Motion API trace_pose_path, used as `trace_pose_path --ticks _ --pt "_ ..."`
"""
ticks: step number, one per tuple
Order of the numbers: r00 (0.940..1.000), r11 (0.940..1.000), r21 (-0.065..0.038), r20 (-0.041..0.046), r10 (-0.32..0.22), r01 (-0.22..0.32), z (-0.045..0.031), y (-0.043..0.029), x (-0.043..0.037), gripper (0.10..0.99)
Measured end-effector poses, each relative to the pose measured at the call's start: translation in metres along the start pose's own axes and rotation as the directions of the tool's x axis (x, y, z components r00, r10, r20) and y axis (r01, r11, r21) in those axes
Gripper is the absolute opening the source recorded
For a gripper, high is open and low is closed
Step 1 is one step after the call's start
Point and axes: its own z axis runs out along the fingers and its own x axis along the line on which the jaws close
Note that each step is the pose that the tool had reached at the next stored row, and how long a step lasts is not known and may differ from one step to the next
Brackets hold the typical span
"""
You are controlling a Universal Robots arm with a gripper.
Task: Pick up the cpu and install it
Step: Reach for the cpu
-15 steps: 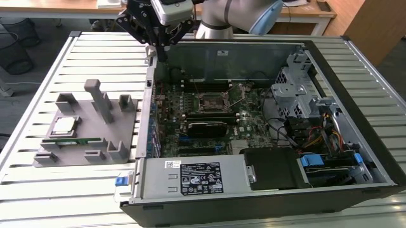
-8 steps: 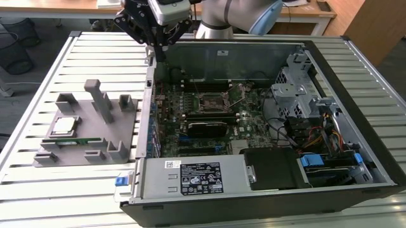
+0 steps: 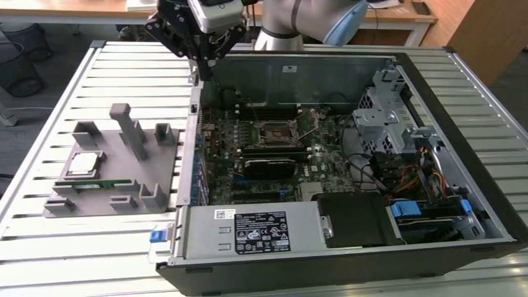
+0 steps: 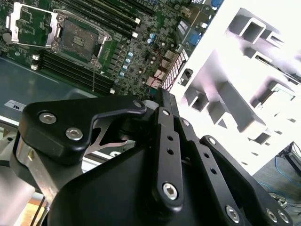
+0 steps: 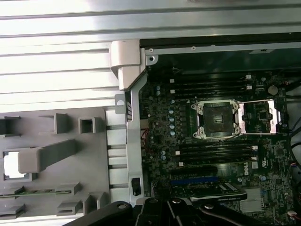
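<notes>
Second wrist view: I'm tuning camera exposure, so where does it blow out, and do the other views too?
In the second wrist view the grey fixture washes out to white, while the motherboard reads fine; in the first wrist view the cpu glares blank white; the exterior view is evenly lit, without harsh shadows.

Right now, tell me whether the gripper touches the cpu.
Apart: the exterior view shows the gripper above the case, the cpu well away in the grey holder.

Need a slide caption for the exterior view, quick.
Gripper hovers at the edge of the open computer case; cpu sits in the grey fixture, socket empty.
</notes>
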Motion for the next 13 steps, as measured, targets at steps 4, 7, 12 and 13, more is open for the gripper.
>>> trace_pose_path --ticks 4,7,12,13 --pt "1.0 1.0 0.0 0.0 0.0 0.0 0.0 -0.0002 0.0022 0.114" --pt "1.0 1.0 0.0 0.0 0.0 0.0 0.0 -0.0003 0.004 0.114" --pt "1.0 1.0 0.0 0.0 0.0 0.0 0.0 -0.0005 0.0071 0.114" --pt "1.0 1.0 0.0 0.0 0.0 0.0 -0.0001 -0.0006 0.0076 0.114"
